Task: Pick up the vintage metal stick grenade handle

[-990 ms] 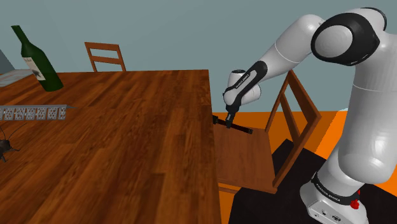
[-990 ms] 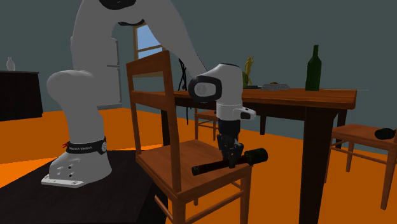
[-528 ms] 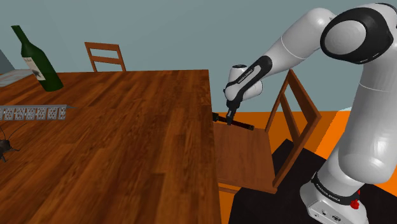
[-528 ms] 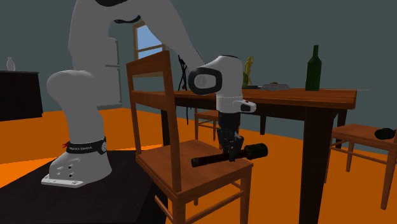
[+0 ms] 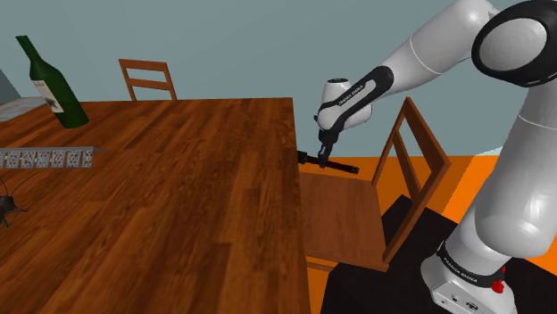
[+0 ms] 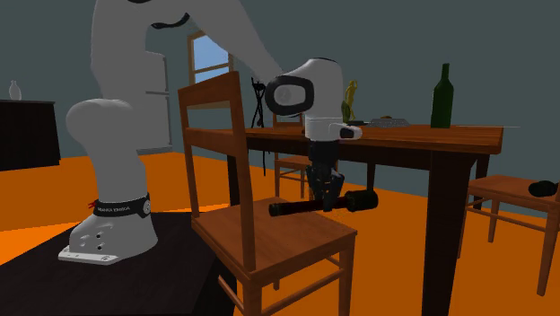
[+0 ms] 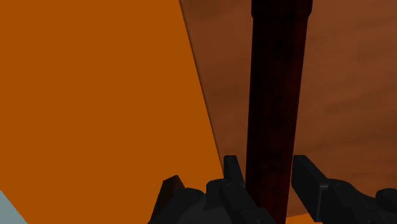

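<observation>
Plainly, the dark, near-black stick grenade handle lies level in the air just above the seat of the wooden chair. It seems clear of the wood, with its thicker end poking past the seat's edge toward the second exterior view's right. The black gripper comes straight down on it and is clenched around its shaft. In the wrist view the two fingers press the rod on either side, and it runs away from them over the brown seat, with the orange floor beside. In the shoulder view the handle hangs next to the edge of the long wooden table. A green bottle stands at the table's far left corner.
</observation>
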`<state>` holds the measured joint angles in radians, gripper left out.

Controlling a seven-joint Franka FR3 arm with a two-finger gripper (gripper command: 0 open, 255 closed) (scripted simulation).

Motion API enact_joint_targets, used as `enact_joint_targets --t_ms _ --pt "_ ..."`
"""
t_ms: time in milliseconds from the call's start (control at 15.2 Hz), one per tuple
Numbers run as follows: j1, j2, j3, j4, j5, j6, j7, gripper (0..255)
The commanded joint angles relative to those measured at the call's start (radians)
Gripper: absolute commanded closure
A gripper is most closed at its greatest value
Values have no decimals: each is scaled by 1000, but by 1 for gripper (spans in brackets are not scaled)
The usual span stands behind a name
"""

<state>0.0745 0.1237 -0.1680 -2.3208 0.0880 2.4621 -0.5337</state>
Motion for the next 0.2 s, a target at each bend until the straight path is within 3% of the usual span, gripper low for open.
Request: enact_joint_targets --t_ms 0,132 --pt "1 -20 -2 9 -8 -29 6 255" --pt "1 -21 -2 10 -9 -31 6 255"
